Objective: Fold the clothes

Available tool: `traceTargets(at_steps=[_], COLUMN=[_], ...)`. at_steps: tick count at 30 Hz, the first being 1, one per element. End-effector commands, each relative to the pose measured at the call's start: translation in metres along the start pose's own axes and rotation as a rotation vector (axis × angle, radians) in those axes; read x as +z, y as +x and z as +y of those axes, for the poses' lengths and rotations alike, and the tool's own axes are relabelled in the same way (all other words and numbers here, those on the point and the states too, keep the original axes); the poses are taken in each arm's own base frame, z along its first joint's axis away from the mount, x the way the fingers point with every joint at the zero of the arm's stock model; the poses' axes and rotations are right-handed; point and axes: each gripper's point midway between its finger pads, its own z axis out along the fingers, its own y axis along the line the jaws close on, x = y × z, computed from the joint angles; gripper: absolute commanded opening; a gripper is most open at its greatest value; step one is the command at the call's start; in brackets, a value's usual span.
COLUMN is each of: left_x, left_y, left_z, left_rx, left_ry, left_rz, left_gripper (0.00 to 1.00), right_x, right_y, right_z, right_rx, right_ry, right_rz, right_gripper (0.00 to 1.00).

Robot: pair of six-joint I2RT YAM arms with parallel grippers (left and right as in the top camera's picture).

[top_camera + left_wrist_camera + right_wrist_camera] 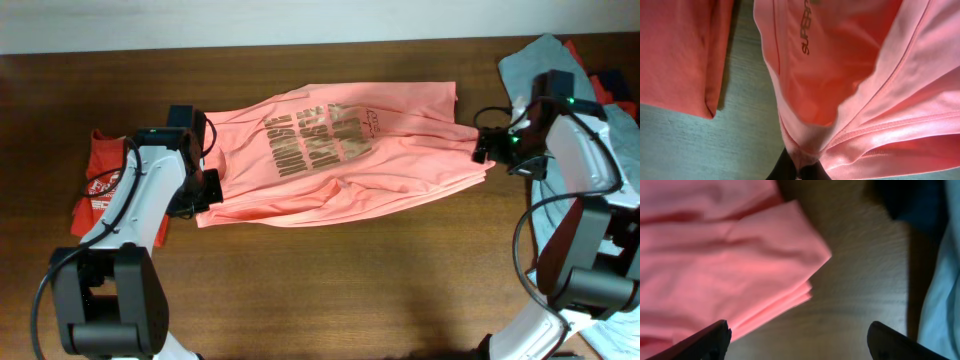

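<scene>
Pink shirt (340, 160) lies spread across the middle of the table (350, 290), chest side up, with gold lettering (320, 135) running sideways and the cloth rumpled into long loose folds. The left gripper (200, 188) is at the shirt's edge toward the table's left end, near the front corner. It is pinched together on a gather of the pink shirt. In the left wrist view, hem and seam stitching bunch up right at the dark fingertips (787, 171), and the rest of the fabric fans away from them above the wood. A red-orange shirt (105, 185) lies flat at the table's left end, partly under the left arm. It is just beside the pink shirt, and a strip of bare table shows between them. The right gripper (487, 148) is at the pink shirt's edge toward the table's right end, its fingers spread wide and holding nothing. In the right wrist view, a layered corner of the pink shirt lies flat on the table ahead of the gap. The finger on the right of that view doesn't touch the cloth, but the view is blurred, so I can't tell whether the one on the left does. A grey-blue shirt (535, 62) is heaped at the table's right end, reaching under the right arm.
</scene>
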Motion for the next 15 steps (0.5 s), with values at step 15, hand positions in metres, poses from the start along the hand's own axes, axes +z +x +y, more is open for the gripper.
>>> traceTargets(at_steps=[15], left_x=[-0.01], left_y=[-0.04], left_z=[0.017], left_rx=[-0.085], left_ry=[-0.047], left_rz=[-0.167], left_gripper=[0.01], right_x=[0.04], right_y=[-0.004], right_z=[0.009], right_rx=[-0.017], right_ry=[-0.15], right_rz=[0.036], right_gripper=[0.82])
